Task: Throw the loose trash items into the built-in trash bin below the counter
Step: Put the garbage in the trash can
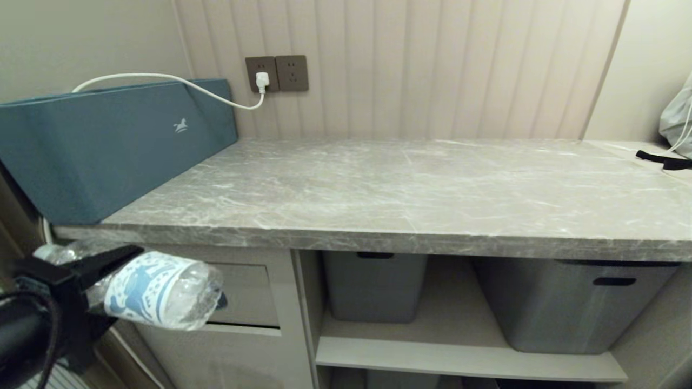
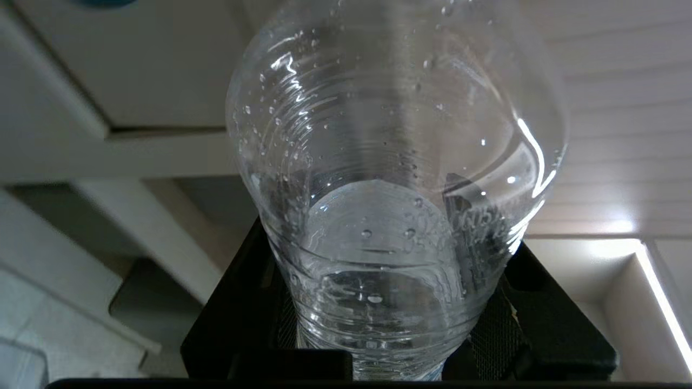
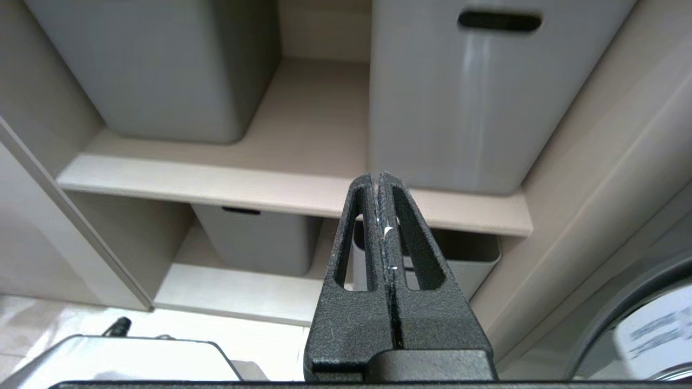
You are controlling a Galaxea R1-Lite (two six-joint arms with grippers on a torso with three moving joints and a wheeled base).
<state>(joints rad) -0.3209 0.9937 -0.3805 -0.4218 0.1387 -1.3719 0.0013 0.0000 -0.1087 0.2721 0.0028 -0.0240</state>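
Left gripper [image 1: 81, 281] low at left, fingers clamped on water bottle [image 1: 162, 292], held sideways in front of the trash bin flap [image 1: 243, 294], below the desk [image 1: 389, 183] edge; right gripper [image 3: 383, 186] fingers pressed together, facing storage tubs [image 3: 465, 97] on the shelf [image 3: 281, 189].

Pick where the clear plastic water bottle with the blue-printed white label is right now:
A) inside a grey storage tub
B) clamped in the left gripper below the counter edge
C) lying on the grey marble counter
B: the left gripper is shut on the clear plastic water bottle, held sideways under the grey marble counter edge.
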